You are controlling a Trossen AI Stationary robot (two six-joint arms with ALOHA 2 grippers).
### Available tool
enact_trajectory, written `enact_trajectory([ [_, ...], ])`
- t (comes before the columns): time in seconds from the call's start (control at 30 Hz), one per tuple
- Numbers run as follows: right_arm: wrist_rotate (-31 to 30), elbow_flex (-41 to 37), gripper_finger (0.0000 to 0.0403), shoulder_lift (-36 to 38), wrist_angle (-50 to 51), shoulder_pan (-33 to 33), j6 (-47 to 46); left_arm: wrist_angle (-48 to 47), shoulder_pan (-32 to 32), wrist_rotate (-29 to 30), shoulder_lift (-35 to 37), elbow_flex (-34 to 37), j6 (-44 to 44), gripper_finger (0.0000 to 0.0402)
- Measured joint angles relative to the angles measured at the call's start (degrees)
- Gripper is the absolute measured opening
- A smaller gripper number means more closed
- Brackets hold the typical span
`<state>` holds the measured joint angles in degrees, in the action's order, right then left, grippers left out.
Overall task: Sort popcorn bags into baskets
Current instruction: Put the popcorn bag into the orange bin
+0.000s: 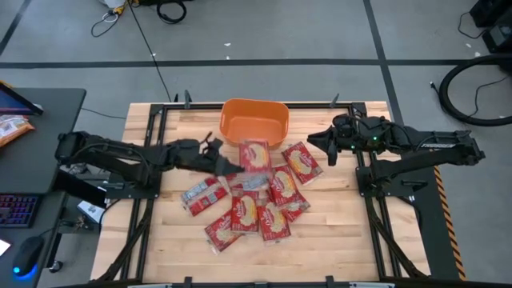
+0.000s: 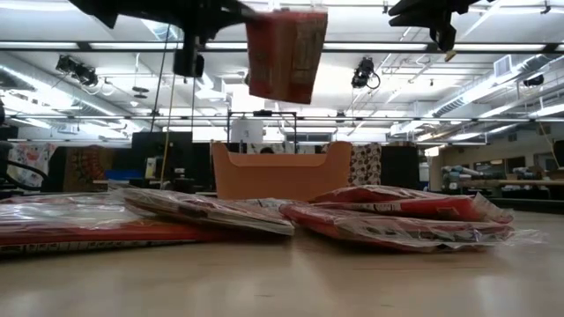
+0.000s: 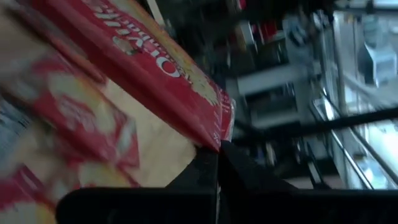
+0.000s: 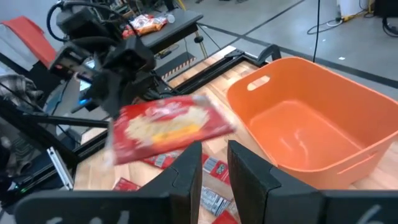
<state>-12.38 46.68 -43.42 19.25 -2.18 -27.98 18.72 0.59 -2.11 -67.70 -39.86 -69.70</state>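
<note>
In the high view, a red popcorn bag [image 1: 254,154] is seen held up by the left gripper [image 1: 228,164], whose fingers are clenched on the bag's edge, just in front of the orange basket [image 1: 254,122] that stands at the far middle of the wooden table [image 1: 344,232]. The remaining popcorn bags [image 1: 258,206] are spread in a loose overlapping heap on the table nearer the front, below the lifted one. The right gripper [image 1: 314,141] is found just beside the basket's right end, above the table, with nothing between its fingers; a narrow gap is left between them. In the low view, the lifted bag [image 2: 285,55] is shown hanging high above the table surface, in front of the basket [image 2: 280,173], while flat packets [image 2: 397,218] lie across the foreground. In the left wrist view, the bag's edge [image 3: 180,81] is pinched between the two dark fingers [image 3: 205,168], with other packets blurred beneath on the wood. In the right wrist view, the held bag [image 4: 168,127] is seen tilted in the air beside the basket [image 4: 311,124], carried by the left gripper [image 4: 127,78]; the right arm's own fingers [image 4: 186,171] stand slightly apart and empty.
</note>
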Motion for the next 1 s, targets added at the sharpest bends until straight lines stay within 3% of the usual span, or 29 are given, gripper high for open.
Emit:
enact_trajectory([
  [0.3,0.0,0.0,0.0082,0.0,-1.3,-1.4,0.1,-0.5,-8.5,9.9,-1.1,-0.1,1.5,0.0009],
  [0.53,0.0,0.0,0.0082,0.0,-4.0,-2.2,0.8,0.4,-13.0,17.5,-6.0,-0.1,0.0,0.0009],
  [0.83,0.0,0.0,0.0082,0.0,-4.4,-2.2,0.6,9.6,-17.0,18.4,-14.4,-0.1,-3.1,0.0013],
  [1.0,0.0,0.0,0.0082,0.0,-4.7,-2.2,0.6,12.3,-16.9,18.5,-16.8,-0.1,-3.4,0.0050],
])
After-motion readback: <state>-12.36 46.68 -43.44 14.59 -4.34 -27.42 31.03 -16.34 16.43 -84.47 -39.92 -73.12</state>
